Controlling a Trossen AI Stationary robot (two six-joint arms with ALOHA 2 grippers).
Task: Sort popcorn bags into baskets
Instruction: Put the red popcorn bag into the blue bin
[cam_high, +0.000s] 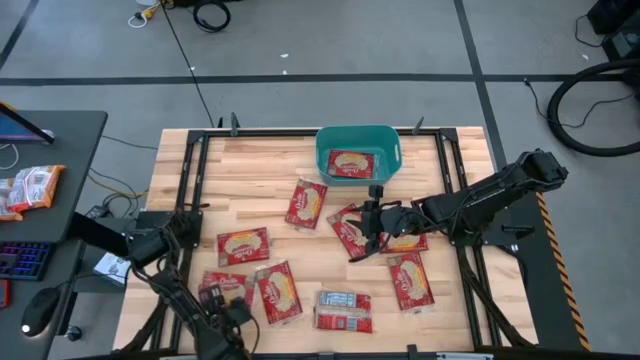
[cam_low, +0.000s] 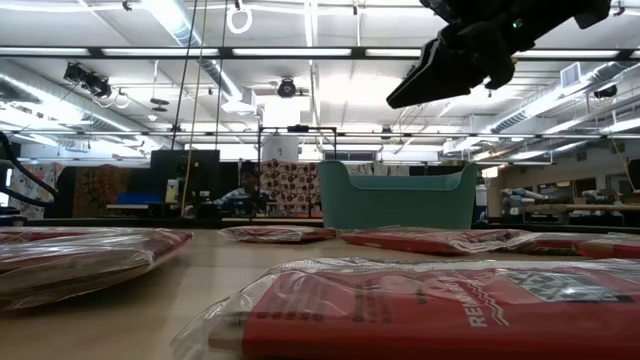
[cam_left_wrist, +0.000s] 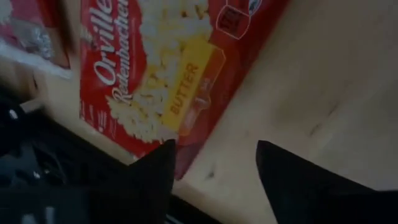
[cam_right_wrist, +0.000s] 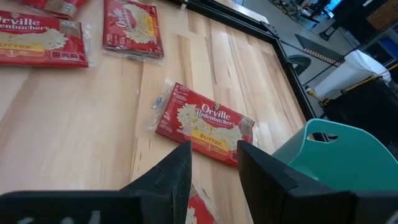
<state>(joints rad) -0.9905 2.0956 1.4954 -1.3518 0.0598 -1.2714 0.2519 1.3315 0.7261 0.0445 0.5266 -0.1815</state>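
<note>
The left end effector (cam_high: 222, 318) sat low at the desk's (cam_high: 470, 310) near left corner, largely lost among its own dark arm from above; its wrist view showed its fingers (cam_left_wrist: 155, 177) apart and empty over the edge of a popcorn bag (cam_left_wrist: 155, 74). The right end effector (cam_high: 371, 228) hovered above the desk's middle, fingers parted with nothing between them, over a cluster of bags. One bag (cam_high: 350, 164) lay inside the teal basket (cam_high: 392, 140) at the far edge; eight more lay flat, scattered across the desk, some partly covered by the arms.
</note>
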